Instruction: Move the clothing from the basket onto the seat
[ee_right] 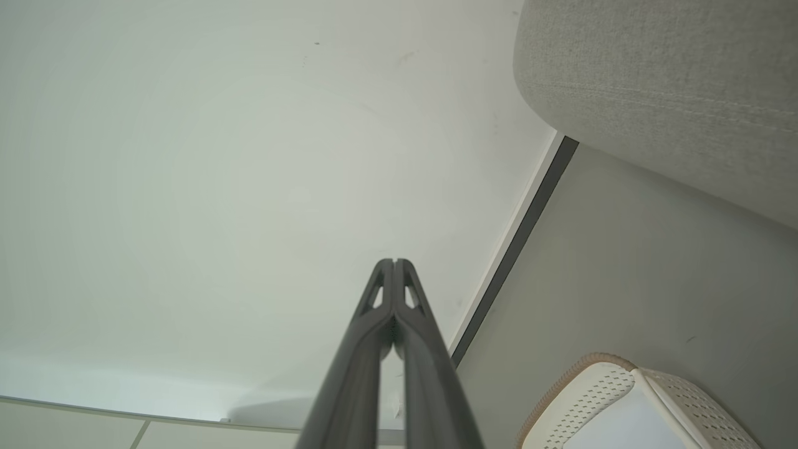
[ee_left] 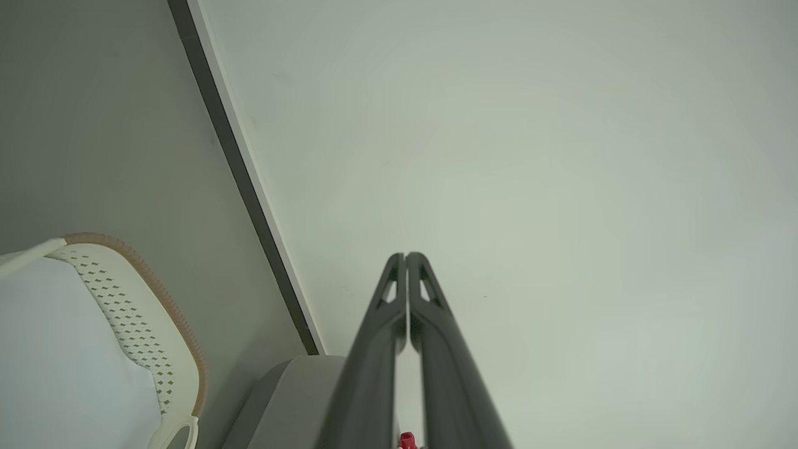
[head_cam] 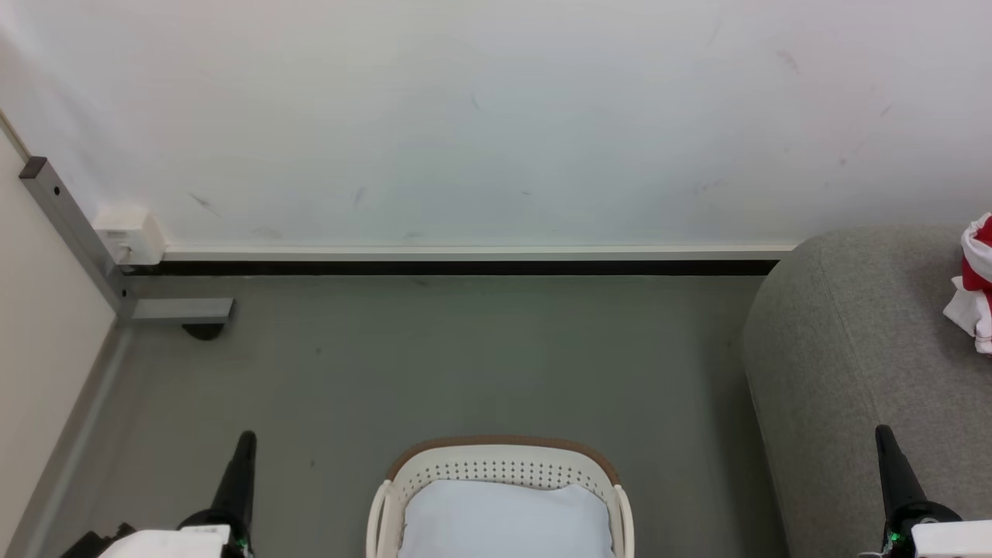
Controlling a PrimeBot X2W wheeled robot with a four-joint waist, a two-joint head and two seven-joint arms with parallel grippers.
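Note:
The white perforated basket (head_cam: 500, 459) with a brown rim stands on the floor at the bottom centre of the head view; a plain white cloth (head_cam: 504, 519) lies inside it. Red and white clothing (head_cam: 975, 283) lies bunched on the grey seat (head_cam: 852, 372) at the right edge. My left gripper (head_cam: 246, 439) is shut at the lower left, apart from the basket. My right gripper (head_cam: 882, 431) is shut at the lower right, over the seat's front. The left wrist view has the shut fingers (ee_left: 406, 256) and the basket (ee_left: 134, 299); the right wrist view has the shut fingers (ee_right: 394, 262), the seat (ee_right: 661, 87) and the basket (ee_right: 623, 399).
A pale wall (head_cam: 496, 116) with a dark gap along its foot runs across the back. A grey metal post (head_cam: 74, 232) with a foot bracket and a white box (head_cam: 128, 232) stands in the left corner. Grey floor (head_cam: 465, 364) lies between wall, basket and seat.

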